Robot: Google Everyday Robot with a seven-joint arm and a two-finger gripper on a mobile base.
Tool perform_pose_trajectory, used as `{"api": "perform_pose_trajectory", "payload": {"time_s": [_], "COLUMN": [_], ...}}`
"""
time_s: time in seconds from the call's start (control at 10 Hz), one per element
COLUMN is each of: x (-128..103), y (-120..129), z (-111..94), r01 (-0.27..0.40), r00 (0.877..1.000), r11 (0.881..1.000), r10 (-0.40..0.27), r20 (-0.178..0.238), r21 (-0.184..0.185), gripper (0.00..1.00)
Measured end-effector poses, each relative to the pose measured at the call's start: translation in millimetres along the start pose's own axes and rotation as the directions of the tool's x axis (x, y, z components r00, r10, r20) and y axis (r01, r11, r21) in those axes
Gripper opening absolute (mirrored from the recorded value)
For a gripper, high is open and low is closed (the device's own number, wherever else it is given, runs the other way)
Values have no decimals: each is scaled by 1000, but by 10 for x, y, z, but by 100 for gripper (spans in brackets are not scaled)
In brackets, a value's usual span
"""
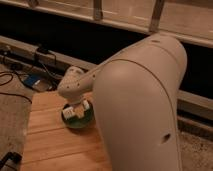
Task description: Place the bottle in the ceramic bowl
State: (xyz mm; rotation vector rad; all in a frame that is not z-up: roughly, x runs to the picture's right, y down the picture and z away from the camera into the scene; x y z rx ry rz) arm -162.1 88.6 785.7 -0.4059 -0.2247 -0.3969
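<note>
Bottle [80, 111]: light, stiff, slick plastic; grip mid-body. Gripper [78, 110] over green bowl [79, 120], directly beneath fingers; fingers are open.

**Dim Room, Warm Wood**

A slatted wooden table [47, 142] filled the lower left of the frame, lit warmly. Left of it lay grey carpet [12, 107] with dark cables [20, 70] and a blue object [31, 81]. A pale ledge [30, 47] ran diagonally below dark panels, with a lighter railing [125, 15] across the top. The gripper [79, 111] hung at centre left.
</note>
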Motion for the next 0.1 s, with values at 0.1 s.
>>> {"api": "perform_pose_trajectory", "payload": {"time_s": [0.1], "x": [0], "y": [0], "z": [1], "r01": [0], "r00": [1000], "r11": [1000], "r10": [0], "r20": [0], "r21": [0], "gripper": [80]}}
